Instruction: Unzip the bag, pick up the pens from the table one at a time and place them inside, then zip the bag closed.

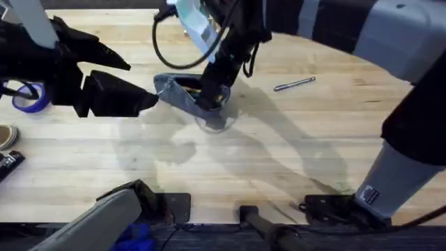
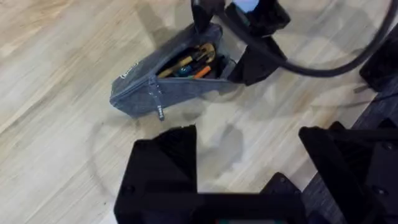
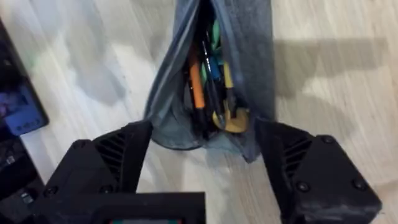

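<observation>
The blue-grey bag (image 1: pixel 182 96) lies unzipped on the table (image 1: pixel 230 160), left of centre. Orange, green and dark pens (image 3: pixel 205 81) show inside its mouth (image 2: pixel 189 61), and the pull tab (image 2: pixel 158 111) hangs off its side. My right gripper (image 1: pixel 209 103) hovers over the bag's near end, its open fingers (image 3: pixel 118 162) straddling the fabric with nothing pinched. Just left of the bag's other end, my left gripper (image 1: pixel 143 84) stands open, fingers (image 2: pixel 165 162) apart and empty. One silver pen (image 1: pixel 294 84) rests on the table to the right of the bag.
A blue tape roll (image 1: pixel 28 97) and small objects (image 1: pixel 7 150) sit at the table's left edge. The right arm's cable (image 1: pixel 164 52) loops above the bag. Bare wood stretches in front of the bag and around the silver pen.
</observation>
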Available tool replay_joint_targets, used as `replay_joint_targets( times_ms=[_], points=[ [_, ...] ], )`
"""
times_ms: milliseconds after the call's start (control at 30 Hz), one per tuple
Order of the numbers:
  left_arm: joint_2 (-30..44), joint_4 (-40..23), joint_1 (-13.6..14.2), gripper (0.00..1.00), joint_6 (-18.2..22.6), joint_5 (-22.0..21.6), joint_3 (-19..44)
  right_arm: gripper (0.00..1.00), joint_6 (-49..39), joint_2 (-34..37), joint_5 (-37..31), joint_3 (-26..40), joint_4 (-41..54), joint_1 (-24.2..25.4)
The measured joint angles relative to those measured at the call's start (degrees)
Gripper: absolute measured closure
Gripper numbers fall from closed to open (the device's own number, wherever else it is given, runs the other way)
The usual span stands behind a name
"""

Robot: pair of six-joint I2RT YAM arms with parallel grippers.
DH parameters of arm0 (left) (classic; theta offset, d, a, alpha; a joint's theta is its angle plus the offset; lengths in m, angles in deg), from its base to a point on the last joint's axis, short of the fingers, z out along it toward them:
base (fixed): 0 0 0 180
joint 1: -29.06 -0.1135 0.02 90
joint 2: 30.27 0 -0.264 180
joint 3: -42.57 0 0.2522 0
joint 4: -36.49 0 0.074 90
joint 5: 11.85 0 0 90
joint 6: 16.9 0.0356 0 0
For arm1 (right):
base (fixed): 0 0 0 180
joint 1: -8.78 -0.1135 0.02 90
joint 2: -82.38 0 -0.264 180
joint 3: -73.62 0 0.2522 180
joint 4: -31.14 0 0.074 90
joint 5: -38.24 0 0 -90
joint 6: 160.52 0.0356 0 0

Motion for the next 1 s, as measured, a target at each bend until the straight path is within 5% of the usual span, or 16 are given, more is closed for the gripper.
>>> replay_joint_targets(
  times_ms=[433, 933, 1000],
  points=[
    [0.0, 0.5, 0.0, 0.006, 0.0, 0.0, 0.0, 0.005, 1.8, -0.8, 0.0, 11.7, 12.0, 2.3],
    [0.0, 0.6, 0.0, 0.006, 0.0, 0.0, 0.0, 0.004, 3.3, -11.9, 0.0, 11.9, 14.4, 9.3],
    [0.0, 0.6, 0.0, 0.005, 0.0, 0.0, 0.0, 0.005, 8.7, -14.4, -4.0, 12.0, 14.7, 13.5]
  ],
)
